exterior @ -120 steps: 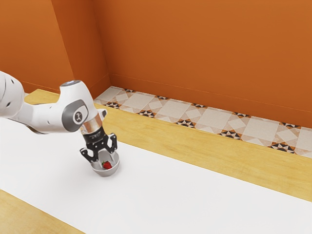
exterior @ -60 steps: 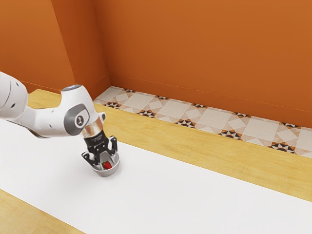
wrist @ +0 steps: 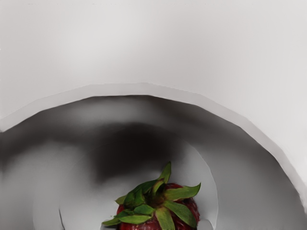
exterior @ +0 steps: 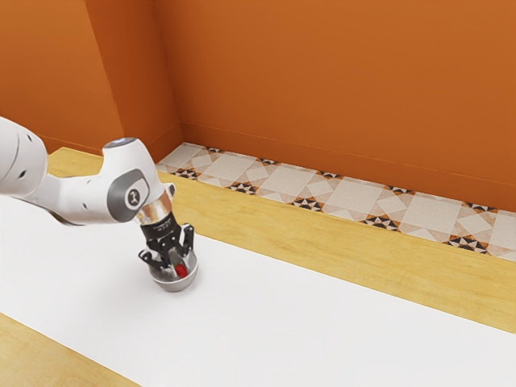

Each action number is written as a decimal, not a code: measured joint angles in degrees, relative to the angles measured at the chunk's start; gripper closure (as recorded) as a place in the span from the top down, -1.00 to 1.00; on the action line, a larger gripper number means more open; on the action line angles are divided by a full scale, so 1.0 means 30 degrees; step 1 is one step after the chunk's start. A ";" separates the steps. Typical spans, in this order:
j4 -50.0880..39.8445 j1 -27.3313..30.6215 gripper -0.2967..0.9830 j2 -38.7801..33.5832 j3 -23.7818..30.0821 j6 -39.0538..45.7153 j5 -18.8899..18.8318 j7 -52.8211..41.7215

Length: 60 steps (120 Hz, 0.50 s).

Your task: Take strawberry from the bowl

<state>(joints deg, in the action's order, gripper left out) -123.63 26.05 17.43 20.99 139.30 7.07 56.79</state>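
Down inside the grey bowl [exterior: 172,285], my gripper [exterior: 178,266] is shut on the red strawberry [exterior: 181,272], which is partly covered by the fingers. In the wrist view the strawberry [wrist: 156,211], with its green leaves toward the camera, has a grey fingertip of the gripper [wrist: 157,224] against each side. The curved rim of the bowl [wrist: 144,89] surrounds them. The bowl stands upright, and I cannot tell whether the strawberry still touches its bottom.
The bowl stands on a long white strip [exterior: 298,322] over a wooden table [exterior: 322,257]. Beyond the table's far edge lie patterned floor tiles [exterior: 347,201] and an orange wall [exterior: 339,72].
My gripper's fingers have come together on the strawberry, which has shifted slightly toward the exterior view's right. The hand moved a little lower and toward that side. The bowl has stayed put.
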 joint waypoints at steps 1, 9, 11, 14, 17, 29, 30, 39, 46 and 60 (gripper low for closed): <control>0.0010 0.0000 -0.39 -0.0029 -0.0008 -0.0008 -0.0003 0.0012; 0.0021 0.0043 -0.41 -0.0703 -0.0041 -0.0184 -0.0045 0.0109; 0.0011 0.0059 -0.41 -0.1012 -0.0037 -0.0280 -0.0062 0.0134; -0.0022 0.0037 -0.42 -0.1527 -0.0021 -0.0460 -0.0083 0.0176; -0.0041 -0.0092 -0.42 -0.2064 0.0017 -0.0674 -0.0103 0.0228; -0.0044 -0.1607 -0.43 -0.3436 0.0186 -0.1512 -0.0155 0.0456; -0.0060 -0.1777 -0.43 -0.3493 0.0203 -0.1574 -0.0158 0.0479; -0.0443 -0.3457 -0.44 -0.3718 0.0472 -0.2032 -0.0177 0.0727; -0.0711 -0.4522 -0.44 -0.3368 0.0572 -0.2264 -0.0184 0.0937; -0.0737 -0.4672 -0.45 -0.2056 0.0281 -0.2432 -0.0259 0.1305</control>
<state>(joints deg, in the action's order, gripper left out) -125.84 12.03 11.26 21.84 132.00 6.29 60.71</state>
